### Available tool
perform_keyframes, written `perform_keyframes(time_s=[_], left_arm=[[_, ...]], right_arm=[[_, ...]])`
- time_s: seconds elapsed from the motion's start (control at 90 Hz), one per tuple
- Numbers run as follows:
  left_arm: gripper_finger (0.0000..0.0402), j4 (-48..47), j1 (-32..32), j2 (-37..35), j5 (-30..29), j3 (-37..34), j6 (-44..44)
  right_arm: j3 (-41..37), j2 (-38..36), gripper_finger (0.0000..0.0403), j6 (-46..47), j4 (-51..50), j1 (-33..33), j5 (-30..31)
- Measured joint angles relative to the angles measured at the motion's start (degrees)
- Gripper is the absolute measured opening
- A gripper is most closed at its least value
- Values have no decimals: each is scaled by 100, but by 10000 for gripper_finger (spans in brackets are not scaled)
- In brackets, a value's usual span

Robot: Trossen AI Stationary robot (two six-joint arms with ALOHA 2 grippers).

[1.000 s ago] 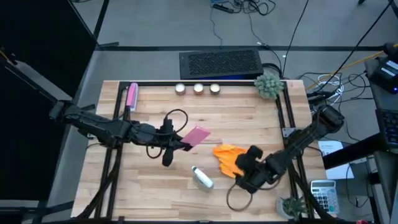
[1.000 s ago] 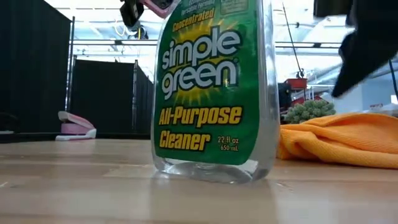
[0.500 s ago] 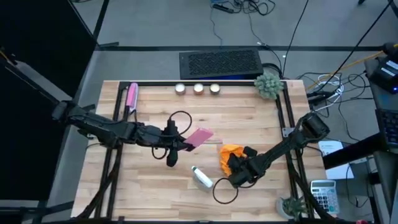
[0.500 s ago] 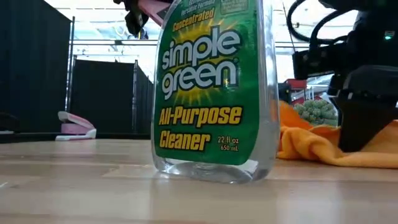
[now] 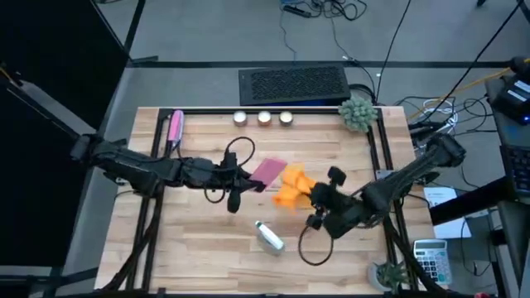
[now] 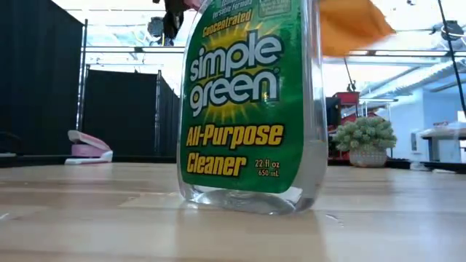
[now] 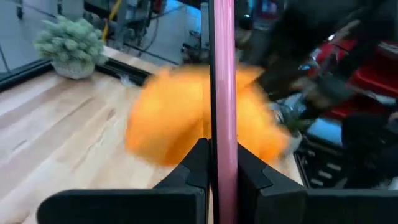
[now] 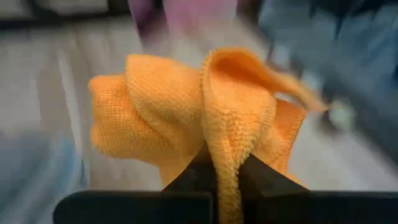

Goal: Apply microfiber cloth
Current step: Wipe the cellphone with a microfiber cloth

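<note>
- Microfiber cloth (image 5: 291,185): bright orange and bunched, it hangs off the table in my right gripper (image 5: 313,195), near the middle of the wooden table (image 5: 207,257), just beside the pink case.
- My right gripper's fingers are pinched onto a fold of the cloth; in the right wrist view the fabric (image 8: 205,118) rises straight out from between the two dark fingers.
- My left gripper (image 5: 245,179) is clamped on the pink case (image 5: 268,171), holding it on edge; in the left wrist view the case (image 7: 222,93) stands as a thin upright strip between my fingers, with the orange cloth (image 7: 180,118) right behind it.
- From above, the cloth's near edge meets or overlaps the case's edge; I cannot tell whether they truly touch.
- In the low view the cloth (image 6: 349,25) shows high up, well above the table surface.
- Spray bottle (image 5: 268,236): it stands upright on the table nearer the front edge, apart from both grippers; its green label (image 6: 244,94) fills the low view.
- A small potted plant (image 5: 358,112) sits at the far right corner.
</note>
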Motion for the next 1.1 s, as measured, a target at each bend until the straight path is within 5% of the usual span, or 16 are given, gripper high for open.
perform_keyframes(time_s=[0.256,0.511,0.789,0.989,1.1], left_arm=[[13,887,164,351,390,0,-417],[13,1043,108,427,588,-8,-613],[13,996,59,422,1052,-7,-558],[13,1062,100,416,1260,-14,-528],[13,897,153,420,1170,-17,-536]], right_arm=[[97,313,1,-2761,2526,-362,323],[97,565,0,-3042,2569,-946,296],[185,25,0,-3894,2910,-1070,1414],[185,377,1,-3944,3328,-1067,871],[174,486,1,-4188,3224,-884,1885]])
